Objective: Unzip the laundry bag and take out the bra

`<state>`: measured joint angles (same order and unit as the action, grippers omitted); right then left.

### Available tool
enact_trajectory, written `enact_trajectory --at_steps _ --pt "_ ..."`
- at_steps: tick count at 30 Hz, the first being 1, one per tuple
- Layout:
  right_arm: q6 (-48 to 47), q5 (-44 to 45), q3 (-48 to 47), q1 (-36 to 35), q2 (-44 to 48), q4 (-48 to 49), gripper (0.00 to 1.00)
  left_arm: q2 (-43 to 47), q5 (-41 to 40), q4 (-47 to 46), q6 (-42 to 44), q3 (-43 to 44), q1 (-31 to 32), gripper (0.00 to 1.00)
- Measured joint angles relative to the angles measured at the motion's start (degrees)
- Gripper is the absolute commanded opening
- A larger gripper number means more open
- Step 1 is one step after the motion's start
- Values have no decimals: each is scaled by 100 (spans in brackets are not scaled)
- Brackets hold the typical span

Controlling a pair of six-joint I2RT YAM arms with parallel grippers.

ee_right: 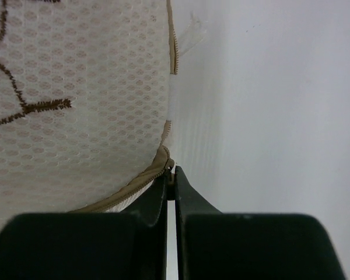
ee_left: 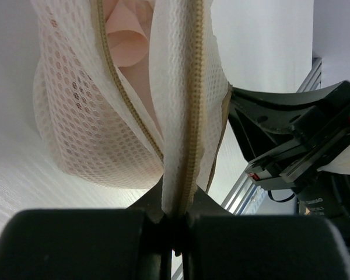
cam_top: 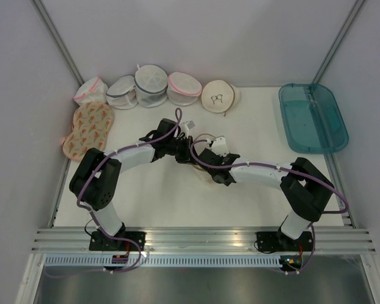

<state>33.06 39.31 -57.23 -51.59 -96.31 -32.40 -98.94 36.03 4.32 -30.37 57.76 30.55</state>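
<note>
Left gripper [ee_left: 175, 217] up close, clamped hard on the zip rim [ee_left: 192, 105] of the laundry bag [ee_left: 93, 128]. The bag sits mid-table [cam_top: 259, 126], its zip gaping. Peach bra [ee_left: 128, 35] peeks through: soft, light and floppy, I reckon, so pinch a fabric fold. Right gripper [ee_right: 170, 178] is clenched on that rim too.

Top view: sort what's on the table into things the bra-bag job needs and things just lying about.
Job: laundry bag, pinched at its zip rim by left claw and right claw; bra inside.
Lying about: white mesh bags, four of them; orange-patterned bag; cream dome bag at the back; teal tray.
</note>
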Motion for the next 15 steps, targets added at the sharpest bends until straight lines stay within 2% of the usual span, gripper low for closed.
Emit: enact_trajectory --at_steps 2,4,5,6,7,8,10,11,13,15 --pt "-9 105 -35 44 0 17 0 -66 81 4 85 55 -4 2" --pt "-35 157 -59 103 -2 33 0 -96 157 7 136 92 -9 11" --pt "-42 173 -81 131 -4 42 0 -96 164 4 149 96 -9 19" --pt "-57 214 -103 160 -9 44 0 -96 177 22 166 103 -9 39" --pt "-81 275 -120 192 -7 46 0 -94 164 59 201 101 -9 47" --pt "-98 321 -129 221 -7 39 0 -81 144 144 184 98 -9 60" --pt "-149 350 -131 278 -2 44 0 35 -39 293 157 11 -9 72" --pt "-179 348 -127 304 7 44 0 181 -249 354 120 -79 -9 86" --pt "-234 339 -96 321 76 44 0 667 -710 509 17 -308 -11 92" --pt "-295 284 -13 319 221 59 0 1392 -1235 645 -151 -544 -42 94"
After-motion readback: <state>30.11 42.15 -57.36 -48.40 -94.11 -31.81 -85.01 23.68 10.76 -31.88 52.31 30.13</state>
